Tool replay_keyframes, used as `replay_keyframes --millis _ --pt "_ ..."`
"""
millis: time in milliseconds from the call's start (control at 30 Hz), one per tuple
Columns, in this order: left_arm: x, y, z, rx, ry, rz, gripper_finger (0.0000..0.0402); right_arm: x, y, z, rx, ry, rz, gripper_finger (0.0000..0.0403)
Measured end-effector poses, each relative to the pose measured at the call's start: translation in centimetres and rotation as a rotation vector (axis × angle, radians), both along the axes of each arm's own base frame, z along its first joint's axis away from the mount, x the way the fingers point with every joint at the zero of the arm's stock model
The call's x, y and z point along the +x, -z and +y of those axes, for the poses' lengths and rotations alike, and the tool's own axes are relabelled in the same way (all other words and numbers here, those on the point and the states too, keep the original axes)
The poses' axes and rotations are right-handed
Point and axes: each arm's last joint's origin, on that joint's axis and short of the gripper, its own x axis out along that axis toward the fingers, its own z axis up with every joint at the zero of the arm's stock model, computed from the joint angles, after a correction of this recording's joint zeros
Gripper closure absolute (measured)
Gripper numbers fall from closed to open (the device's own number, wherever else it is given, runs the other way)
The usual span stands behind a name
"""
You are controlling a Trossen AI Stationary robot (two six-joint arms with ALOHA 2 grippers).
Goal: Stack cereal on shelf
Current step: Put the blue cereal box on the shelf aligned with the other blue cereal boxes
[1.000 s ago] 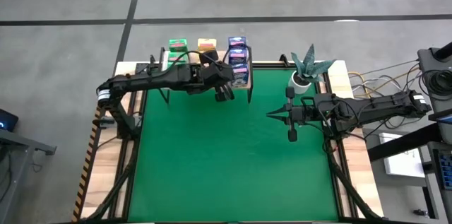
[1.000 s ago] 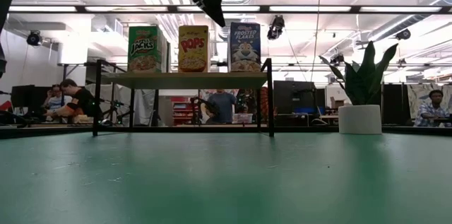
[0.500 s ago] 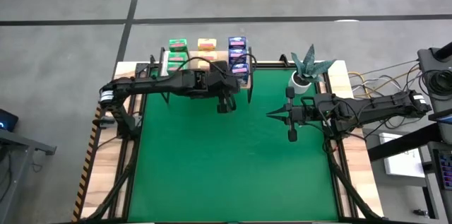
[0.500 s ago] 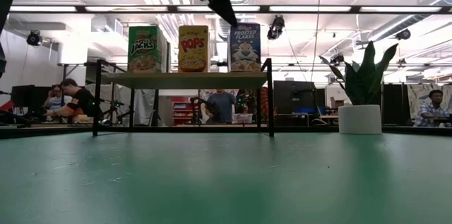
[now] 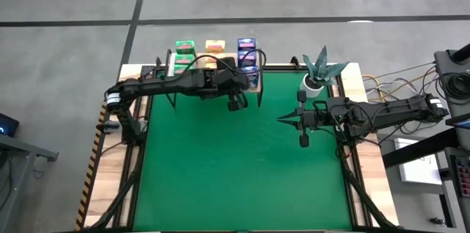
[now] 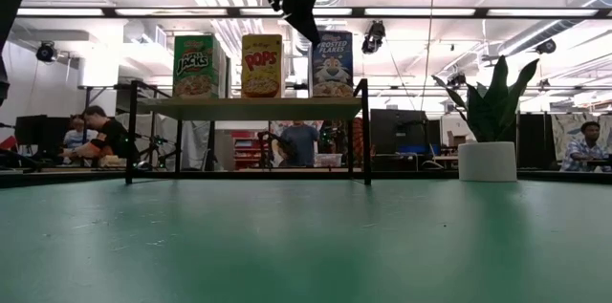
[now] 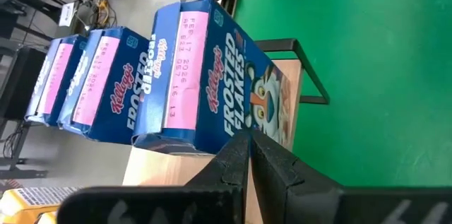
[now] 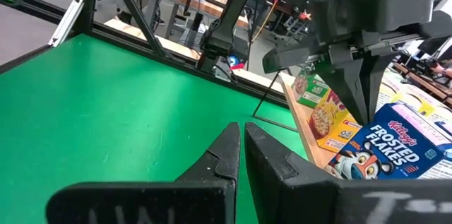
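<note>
Cereal boxes, glossy printed cardboard in green, yellow and blue rows, are standing upright on the shelf, a pale plank on thin black legs at the green surface's far edge. The left gripper, pinched shut and empty, is hovering just before the blue row. The right gripper, also pressed together, is waiting near a potted plant.

Green, yellow & blue cereal boxes standing upright in rows on wooden shelf w/ black legs.
</note>
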Motion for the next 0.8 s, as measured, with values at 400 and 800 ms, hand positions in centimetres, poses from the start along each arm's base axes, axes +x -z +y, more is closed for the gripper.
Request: replay_keyframes --millis 400,800 --pt "-0.12 -0.04 0.82 0.001 -0.021 -0.007 0.0401 0.00 0.00 0.00 0.000 0.000 0.000 0.0390" --pt "-0.14 -0.04 0.92 -0.001 -0.027 -0.009 0.0401 0.00 0.00 0.00 0.000 0.000 0.000 0.0390"
